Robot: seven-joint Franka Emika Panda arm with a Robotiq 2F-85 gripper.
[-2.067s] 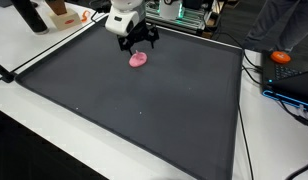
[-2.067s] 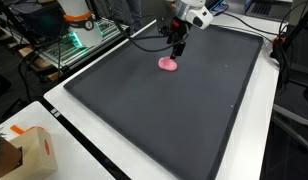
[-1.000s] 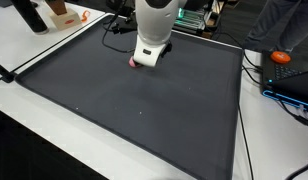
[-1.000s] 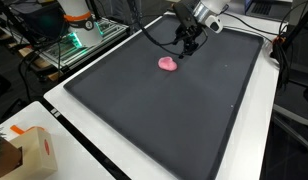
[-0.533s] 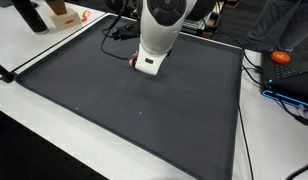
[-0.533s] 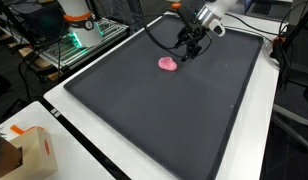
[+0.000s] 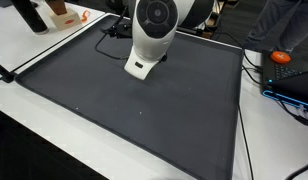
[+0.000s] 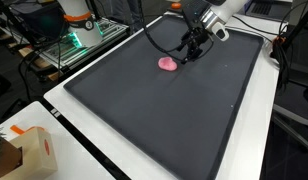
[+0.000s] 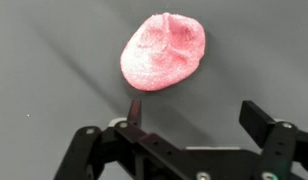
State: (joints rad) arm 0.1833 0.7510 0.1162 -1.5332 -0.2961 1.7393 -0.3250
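My claw [image 9: 194,115] hangs open, just short of the pink lump [image 9: 164,52]. I should straddle it squarely before closing.

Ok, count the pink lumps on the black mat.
1. The pink lump lies on the black mat, just beside the open gripper; the arm blocks it in an exterior view.

Single arm [image 8: 216,10], entering from the far side of the scene and slanting downward. In an exterior view its white forearm link [image 7: 154,25] faces the camera and hides the tool end. The black gripper [image 8: 194,50] hangs low at a tilt, tips pointing down and to the left. In the wrist view both fingers [image 9: 259,118] stand wide apart, jaws fully spread.
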